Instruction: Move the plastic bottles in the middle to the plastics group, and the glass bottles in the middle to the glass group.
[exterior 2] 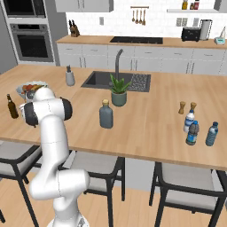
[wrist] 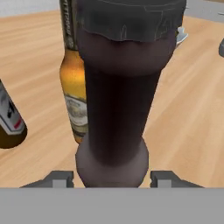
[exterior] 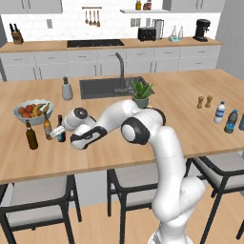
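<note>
beer bottle (wrist: pixel 114 109) upright between hand (wrist: pixel 112 178) fingers, beside amber bottle (wrist: pixel 75 94).

beer bottle (exterior: pixel 61 129) beside amber bottle (exterior: pixel 47 127), flask (exterior 2: pixel 106 115) mid-counter (exterior 2: pixel 146 119)

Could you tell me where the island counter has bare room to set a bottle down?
Bare wood lies between the grey flask and the shakers. By the fruit bowl, the amber bottle, olive bottle, beer bottle and gripper crowd together.

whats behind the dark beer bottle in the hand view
A small amber glass bottle with a pale label stands behind the slim dark-brown beer bottle, which covers its right side.
</note>
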Available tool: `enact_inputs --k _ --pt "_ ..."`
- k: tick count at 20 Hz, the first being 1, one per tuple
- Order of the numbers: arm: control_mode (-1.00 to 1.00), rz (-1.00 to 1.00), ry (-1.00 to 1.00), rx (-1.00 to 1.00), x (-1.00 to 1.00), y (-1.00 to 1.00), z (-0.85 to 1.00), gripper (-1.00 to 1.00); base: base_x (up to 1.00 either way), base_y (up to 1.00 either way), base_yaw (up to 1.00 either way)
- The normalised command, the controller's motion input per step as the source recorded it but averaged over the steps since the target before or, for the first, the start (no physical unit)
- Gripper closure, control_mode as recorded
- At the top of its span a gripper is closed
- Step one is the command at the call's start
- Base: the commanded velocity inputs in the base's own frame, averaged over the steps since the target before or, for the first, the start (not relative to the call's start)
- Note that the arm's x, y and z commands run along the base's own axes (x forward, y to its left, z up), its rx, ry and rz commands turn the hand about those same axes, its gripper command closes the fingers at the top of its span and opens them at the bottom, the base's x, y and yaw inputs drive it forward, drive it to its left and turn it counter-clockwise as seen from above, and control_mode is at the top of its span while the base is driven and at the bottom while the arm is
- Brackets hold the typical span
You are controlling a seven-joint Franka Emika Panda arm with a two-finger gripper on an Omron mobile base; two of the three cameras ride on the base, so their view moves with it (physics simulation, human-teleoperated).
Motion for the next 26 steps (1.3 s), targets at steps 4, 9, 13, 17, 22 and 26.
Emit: enact_inputs --k 4,9,13,17,22,26 --pt "-1.0 0.0 0.0 0.0 0.0 0.0 0.0 -1.0 0.0 0.0 0.0" --pt "-1.0 0.0 0.0 0.0 0.0 0.0 0.0 -1.0 0.0 0.0 0.0" --pt "-1.0 0.0 0.0 0.0 -0.09 0.0 0.0 -1.0 0.0 0.0 0.0" --pt "-1.0 -0.03 0.0 0.01 -0.52 -0.23 0.09 -1.0 0.0 0.0 0.0" --pt "-1.0 -0.07 0.0 0.03 -0.7 -0.53 0.29 -1.0 0.0 0.0 0.0" --pt "-1.0 -0.04 0.0 0.04 -0.58 -0.59 0.4 -1.0 0.0 0.0 0.0"
